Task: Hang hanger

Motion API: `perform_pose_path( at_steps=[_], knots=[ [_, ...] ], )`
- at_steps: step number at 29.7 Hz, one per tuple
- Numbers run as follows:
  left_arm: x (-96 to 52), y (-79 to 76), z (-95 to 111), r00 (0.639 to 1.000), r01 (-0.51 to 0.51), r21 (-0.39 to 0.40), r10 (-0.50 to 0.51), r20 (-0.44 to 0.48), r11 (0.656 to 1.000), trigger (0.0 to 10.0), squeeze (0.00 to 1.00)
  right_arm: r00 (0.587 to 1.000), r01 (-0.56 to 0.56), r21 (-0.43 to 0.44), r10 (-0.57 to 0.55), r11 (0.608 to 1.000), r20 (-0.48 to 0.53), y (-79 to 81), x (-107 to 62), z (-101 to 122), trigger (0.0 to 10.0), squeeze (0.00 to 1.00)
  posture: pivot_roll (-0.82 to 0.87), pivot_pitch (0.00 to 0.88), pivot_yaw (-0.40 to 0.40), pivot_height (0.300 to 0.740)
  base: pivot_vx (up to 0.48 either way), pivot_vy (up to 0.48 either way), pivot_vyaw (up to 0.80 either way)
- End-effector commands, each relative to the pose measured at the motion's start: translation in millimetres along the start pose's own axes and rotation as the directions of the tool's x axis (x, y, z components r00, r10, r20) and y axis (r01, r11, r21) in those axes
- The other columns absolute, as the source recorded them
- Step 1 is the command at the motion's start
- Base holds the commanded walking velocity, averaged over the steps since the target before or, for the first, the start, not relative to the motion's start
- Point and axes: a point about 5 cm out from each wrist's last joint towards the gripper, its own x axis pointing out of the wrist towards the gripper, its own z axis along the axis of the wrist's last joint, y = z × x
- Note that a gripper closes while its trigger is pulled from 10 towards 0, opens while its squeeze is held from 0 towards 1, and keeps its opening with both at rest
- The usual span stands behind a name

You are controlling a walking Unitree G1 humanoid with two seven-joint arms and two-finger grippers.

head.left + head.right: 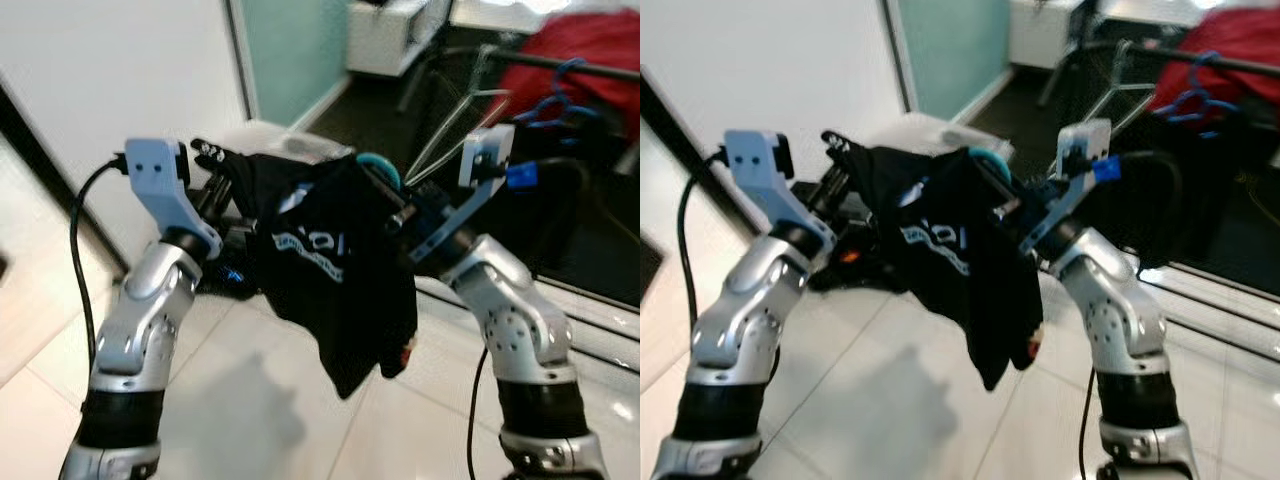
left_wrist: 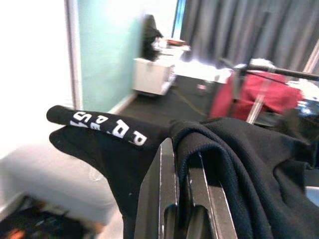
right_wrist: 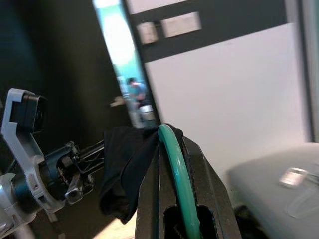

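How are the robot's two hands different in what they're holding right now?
The right hand is clamped on a teal hanger; the left hand pinches the black garment itself. The right hand's hold is a thin hard loop between its fingers, while the left hand's fingers are draped in soft cloth. Both are raised at similar height, sharing the one load between them.

A black garment (image 1: 335, 270) with white lettering hangs on a teal hanger (image 3: 177, 174), between silver arms with black fingers (image 2: 162, 199), near red cloth (image 1: 575, 60), a blue hanger (image 1: 550, 105) and pale floor tiles (image 1: 250, 400).
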Motion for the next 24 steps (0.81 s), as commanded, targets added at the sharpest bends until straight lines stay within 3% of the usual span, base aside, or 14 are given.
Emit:
perform_pose_path(
  at_steps=[1,11,24],
  knots=[
    [-1.8,-1.8,-1,1.000,-0.005,0.000,0.005,0.002,1.000,10.0,0.00,0.999,-0.027,0.002,0.027,1.000,0.021,3.8,2.8,1,10.0,0.00,-0.09,0.124,0.024,0.740,0.000,0.000,0.80],
    [-1.6,-15.8,-7,0.999,0.034,-0.036,-0.034,-0.009,0.999,10.0,0.00,0.997,-0.064,0.018,0.063,0.998,0.038,7.5,3.9,4,10.0,0.00,-0.09,0.124,0.021,0.740,0.000,0.000,0.80],
    [-3.5,-20.3,-12,0.999,0.045,-0.045,-0.047,-0.028,0.998,10.0,0.00,0.992,-0.120,0.027,0.119,0.992,0.045,13.4,6.0,4,10.0,0.00,-0.09,0.125,0.018,0.740,0.000,0.000,0.80]
  ],
)
